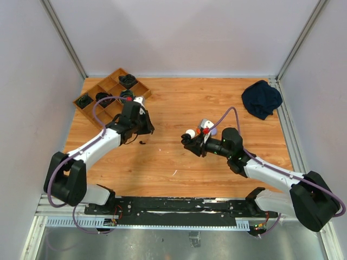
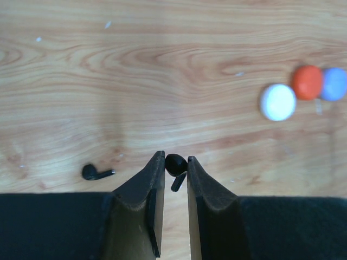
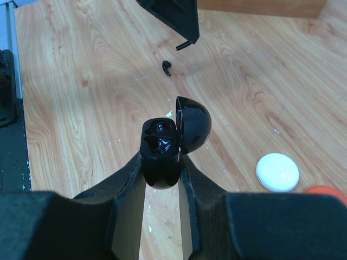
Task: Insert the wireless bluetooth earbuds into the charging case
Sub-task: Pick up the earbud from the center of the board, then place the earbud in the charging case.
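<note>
While the right gripper (image 3: 161, 165) clamps narrowly on a black charging case (image 3: 160, 142), its lid (image 3: 194, 123) swung open toward 1 o'clock, the left gripper (image 2: 174, 161) pinches a black earbud (image 2: 174, 164) at its fingertips over the wooden table (image 1: 179, 108). A 2nd black earbud (image 2: 97, 172) lies loose at the left gripper's 9 o'clock in its wrist view. Farther out, 3 round cases, white (image 2: 277, 102), orange (image 2: 307, 82) and lavender (image 2: 335, 84), cluster in a row. A compartmented wooden tray (image 1: 115, 77) fills the table's 10 o'clock, a dark cloth (image 1: 261, 98) its 2 o'clock.

Wooden table (image 1: 179, 103): divided tray (image 1: 97, 84) far left; dark cloth (image 1: 261, 98) far right; round cases (image 2: 277, 102) and black earbud (image 2: 97, 172) between.
</note>
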You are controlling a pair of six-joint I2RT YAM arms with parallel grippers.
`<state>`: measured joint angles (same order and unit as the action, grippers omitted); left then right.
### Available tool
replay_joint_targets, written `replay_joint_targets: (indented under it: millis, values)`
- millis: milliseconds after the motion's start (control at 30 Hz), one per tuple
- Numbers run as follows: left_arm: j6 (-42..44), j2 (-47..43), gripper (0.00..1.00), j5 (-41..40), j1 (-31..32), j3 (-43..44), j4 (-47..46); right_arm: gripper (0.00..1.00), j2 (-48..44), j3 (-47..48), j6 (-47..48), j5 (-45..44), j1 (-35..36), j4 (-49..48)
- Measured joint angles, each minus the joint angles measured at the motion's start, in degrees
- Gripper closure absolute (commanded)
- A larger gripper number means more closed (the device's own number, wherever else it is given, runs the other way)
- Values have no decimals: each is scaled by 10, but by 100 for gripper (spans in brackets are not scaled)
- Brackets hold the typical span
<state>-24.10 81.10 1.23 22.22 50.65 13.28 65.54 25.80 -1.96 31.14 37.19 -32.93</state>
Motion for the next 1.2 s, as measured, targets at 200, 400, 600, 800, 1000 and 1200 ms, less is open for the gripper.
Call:
replay_joint_targets:
  millis: [200, 400, 600, 800, 1000, 1200]
  values:
    - [-18, -86, 82, 60, 19, -40, -72, 85, -1, -11, -6, 5, 0, -38]
    - [-24, -149, 82, 127, 32, -66, -138, 85, 1, -11, -13, 17, 0, -72]
    - [-24, -203, 82, 164, 73, -93, -210, 85, 15, -11, -31, 30, 0, -116]
    - [-19, -239, 82, 178, 115, -121, -276, 86, 52, -14, -70, 52, 0, -199]
    - [-5, -261, 82, 181, 145, -146, -330, 87, 100, -17, -116, 70, 0, -297]
    - [17, -264, 82, 185, 168, -158, -374, 87, 141, -19, -164, 85, 0, -396]
